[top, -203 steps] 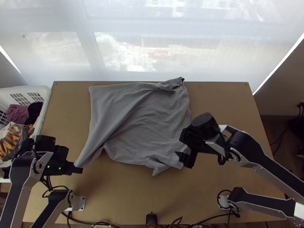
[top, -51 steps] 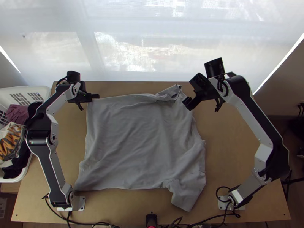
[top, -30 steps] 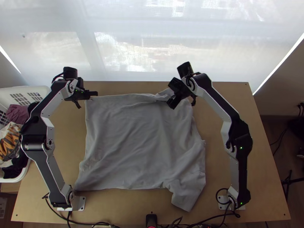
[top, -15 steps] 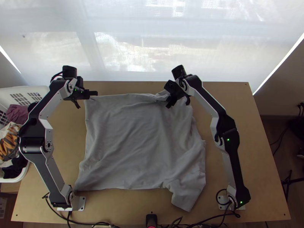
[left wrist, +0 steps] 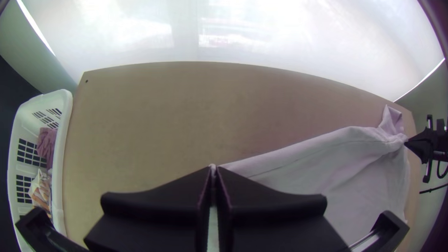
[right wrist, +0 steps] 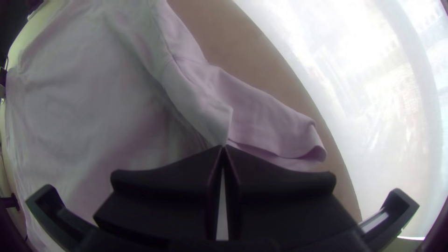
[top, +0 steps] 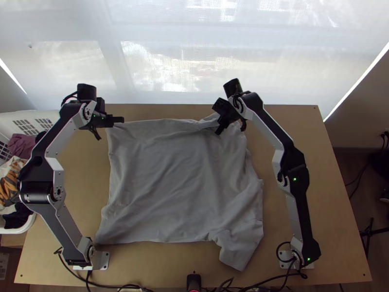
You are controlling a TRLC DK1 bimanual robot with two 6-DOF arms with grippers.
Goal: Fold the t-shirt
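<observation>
The grey t-shirt (top: 180,185) lies mostly spread over the table's middle, a sleeve angled out at the near right and the far right corner bunched. At its far left corner is my left gripper (top: 119,119); in the left wrist view this gripper (left wrist: 213,169) is shut on a bit of that corner. My right gripper (top: 220,130) is at the bunched far right part. In the right wrist view, the right gripper (right wrist: 224,148) has its fingertips shut on a fold of the shirt (right wrist: 200,107) beside the sleeve.
A white laundry basket (top: 29,214) with several clothes stands off the table's left edge. Bare wood of the table (top: 301,146) shows to the right and along the near side. Cables run along the near edge, and a pale translucent screen rises behind the far edge.
The left arm has moved from the near left to the far left corner, and the right arm to the far right part. The shirt's near edge came nearer and its diagonal fold opened out.
</observation>
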